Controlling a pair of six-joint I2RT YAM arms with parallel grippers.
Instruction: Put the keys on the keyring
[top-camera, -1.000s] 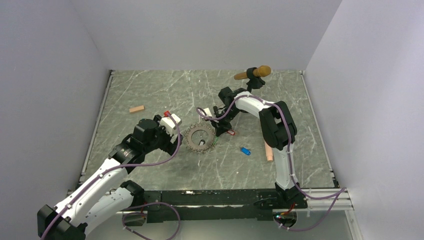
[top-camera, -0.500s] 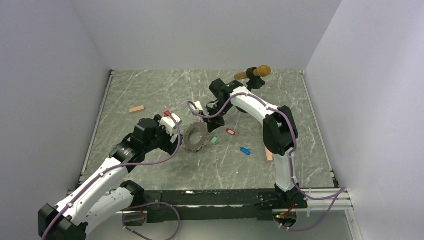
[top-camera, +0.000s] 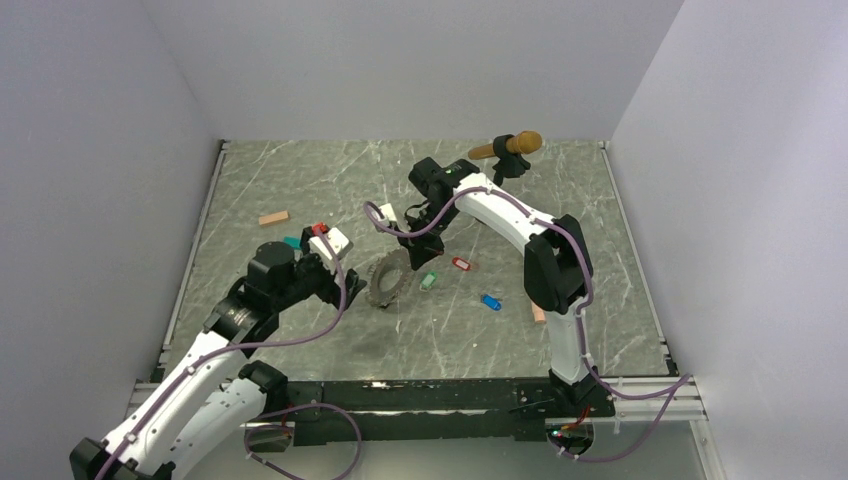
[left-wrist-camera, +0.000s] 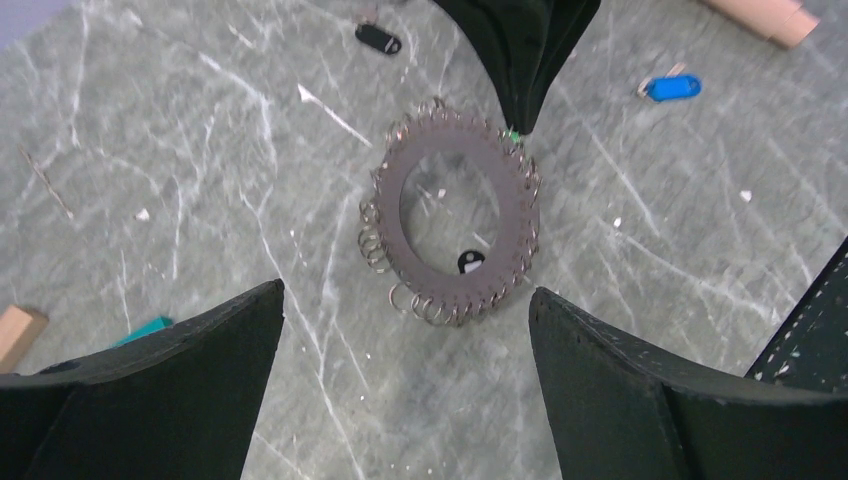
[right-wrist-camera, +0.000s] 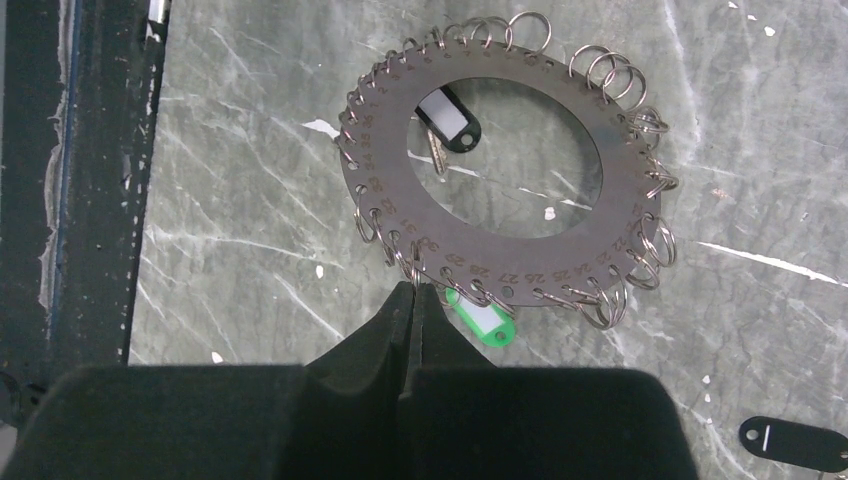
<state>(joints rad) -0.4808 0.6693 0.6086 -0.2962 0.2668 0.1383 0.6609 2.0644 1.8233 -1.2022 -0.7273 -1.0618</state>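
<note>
Working over the marbled table (top-camera: 300, 180), I have the keyring (right-wrist-camera: 520, 262), a flat dark numbered plate fringed with wire rings, tipped up at one edge. My right gripper (right-wrist-camera: 412, 292) is pinched shut at its rim, though whether on plate or a wire ring I cannot tell. My left gripper (left-wrist-camera: 405, 292) hangs above, jaws wide. The green key (right-wrist-camera: 480, 322) lies just beside that pinch; the red key (top-camera: 460, 264) and blue key (top-camera: 490, 302) lie apart. Best, I judge: hold the plate steady, lower the left squarely onto the green tag.
</note>
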